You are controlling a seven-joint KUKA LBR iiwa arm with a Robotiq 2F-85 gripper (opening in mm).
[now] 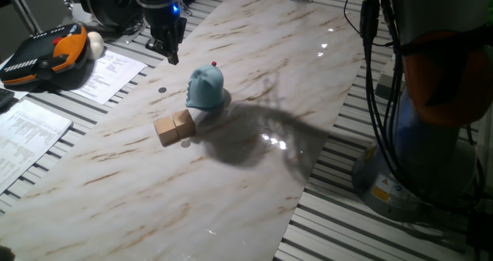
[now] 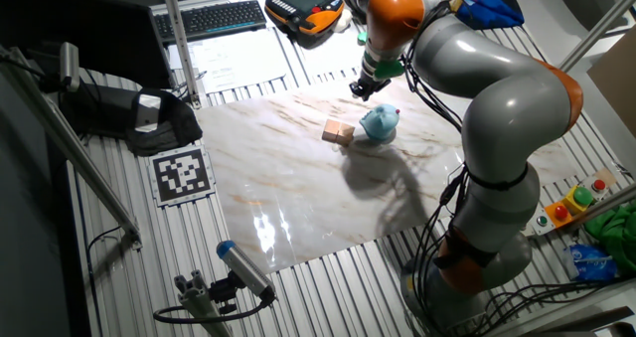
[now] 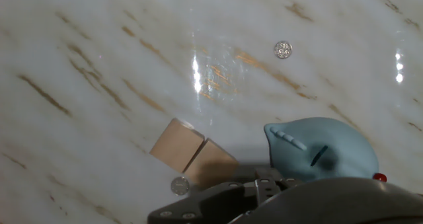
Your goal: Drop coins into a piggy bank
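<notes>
The light blue piggy bank (image 1: pixel 206 88) with a red knob on top stands mid-table; it also shows as piggy bank (image 2: pixel 379 124) and piggy bank (image 3: pixel 320 154), where its slot faces up. One coin (image 1: pixel 162 91) lies on the marble to its left, the same coin (image 3: pixel 283 49) in the hand view. A second coin (image 3: pixel 180 186) lies beside the wooden cubes. My gripper (image 1: pixel 173 58) hangs above the table behind and left of the bank, apart from it, its dark fingers drawn together to a point. From the other side the gripper (image 2: pixel 363 86) is tiny. The fingertips are hidden in the hand view.
Two tan wooden cubes (image 1: pixel 174 128) sit joined just in front-left of the bank, also cubes (image 3: pixel 192 154). An orange-and-black pendant (image 1: pixel 46 53) and paper sheets (image 1: pixel 108 72) lie beyond the marble's left edge. The arm's base (image 1: pixel 416 138) stands at the right.
</notes>
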